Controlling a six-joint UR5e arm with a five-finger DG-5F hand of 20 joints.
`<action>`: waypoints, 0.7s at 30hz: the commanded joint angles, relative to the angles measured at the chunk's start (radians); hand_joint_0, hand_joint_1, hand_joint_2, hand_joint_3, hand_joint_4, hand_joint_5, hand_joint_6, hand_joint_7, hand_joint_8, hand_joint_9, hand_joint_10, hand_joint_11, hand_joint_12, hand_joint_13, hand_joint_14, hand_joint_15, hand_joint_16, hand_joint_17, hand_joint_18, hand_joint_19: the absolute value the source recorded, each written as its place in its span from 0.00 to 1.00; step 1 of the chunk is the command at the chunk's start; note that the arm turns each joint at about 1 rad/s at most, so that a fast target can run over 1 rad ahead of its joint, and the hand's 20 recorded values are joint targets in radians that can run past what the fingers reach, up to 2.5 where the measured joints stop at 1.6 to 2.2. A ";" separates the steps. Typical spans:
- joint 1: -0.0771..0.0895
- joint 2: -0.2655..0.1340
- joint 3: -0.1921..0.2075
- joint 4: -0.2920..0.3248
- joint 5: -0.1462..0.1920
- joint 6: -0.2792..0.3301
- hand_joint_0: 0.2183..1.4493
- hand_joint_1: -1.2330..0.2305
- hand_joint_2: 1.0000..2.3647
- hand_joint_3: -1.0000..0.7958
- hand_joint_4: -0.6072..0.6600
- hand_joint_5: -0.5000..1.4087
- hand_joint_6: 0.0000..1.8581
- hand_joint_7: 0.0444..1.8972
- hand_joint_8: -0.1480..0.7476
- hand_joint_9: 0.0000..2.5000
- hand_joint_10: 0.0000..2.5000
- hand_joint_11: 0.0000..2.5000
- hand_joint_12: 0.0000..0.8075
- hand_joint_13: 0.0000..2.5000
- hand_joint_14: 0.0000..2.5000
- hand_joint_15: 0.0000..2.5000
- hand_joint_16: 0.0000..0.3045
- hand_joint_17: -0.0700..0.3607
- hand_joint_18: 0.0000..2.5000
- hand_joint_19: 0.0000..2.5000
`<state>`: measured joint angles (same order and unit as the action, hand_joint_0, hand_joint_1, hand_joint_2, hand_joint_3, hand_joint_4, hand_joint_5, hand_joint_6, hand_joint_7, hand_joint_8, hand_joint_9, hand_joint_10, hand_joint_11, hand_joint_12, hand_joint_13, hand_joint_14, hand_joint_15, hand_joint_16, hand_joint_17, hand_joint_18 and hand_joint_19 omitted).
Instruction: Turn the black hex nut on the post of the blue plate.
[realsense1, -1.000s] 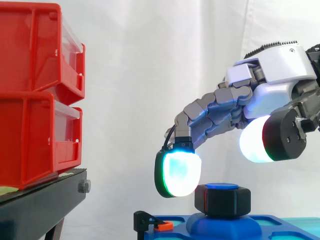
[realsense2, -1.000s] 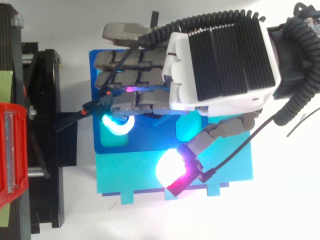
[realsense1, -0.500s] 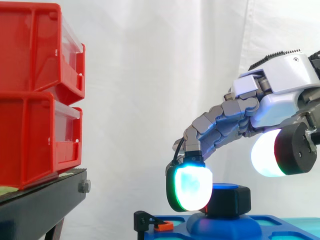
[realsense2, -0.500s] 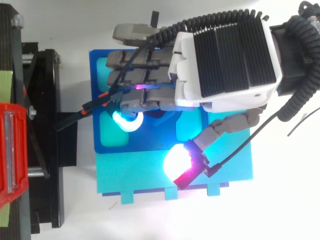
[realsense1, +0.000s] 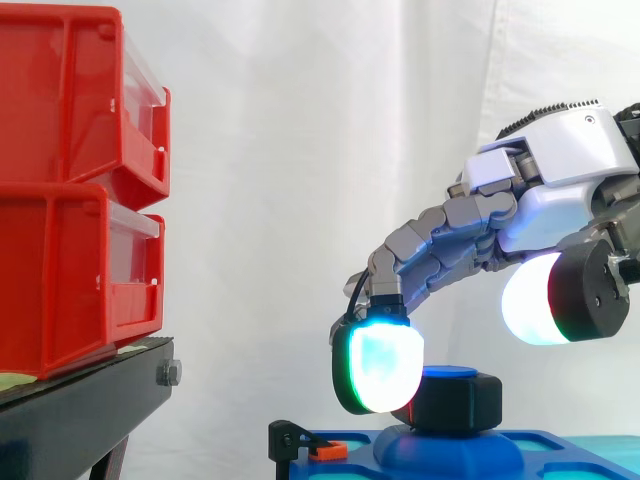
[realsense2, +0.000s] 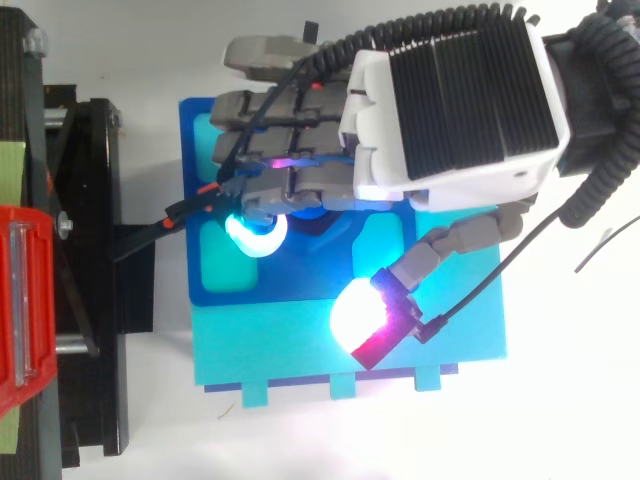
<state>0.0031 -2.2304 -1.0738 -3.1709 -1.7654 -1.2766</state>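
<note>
Your black hex nut (realsense1: 458, 402) sits on the blue-capped post (realsense1: 447, 373), at the raised middle of the blue plate (realsense2: 300, 285). One glowing fingertip pad (realsense1: 380, 368) hangs at the nut's left side, overlapping it in the side view. You can't confirm contact. The hand (realsense1: 565, 150) arches over from the right, fingers bent down, thumb (realsense1: 530, 300) up and well apart — wide, nothing pinched. Off left: red bins (realsense1: 70, 200) on a black stand (realsense1: 80, 400).
</note>
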 joint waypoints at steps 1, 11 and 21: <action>-0.008 0.000 -0.002 0.011 -0.017 -0.003 0.22 0.51 0.00 0.28 0.71 0.18 0.27 0.48 0.48 0.16 0.00 0.00 0.47 0.04 0.00 0.00 0.17 0.44 0.00 0.02; -0.034 0.000 0.000 0.032 -0.058 -0.015 0.22 0.51 0.00 0.28 0.71 0.18 0.27 0.48 0.48 0.16 0.00 0.01 0.47 0.04 0.00 0.00 0.17 0.44 0.00 0.02; -0.068 0.000 0.000 0.034 -0.104 -0.023 0.22 0.51 0.00 0.28 0.71 0.18 0.27 0.48 0.48 0.16 0.00 0.01 0.46 0.03 0.00 0.00 0.18 0.44 0.00 0.02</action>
<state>-0.0562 -2.2304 -1.0738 -3.1371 -1.8570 -1.2985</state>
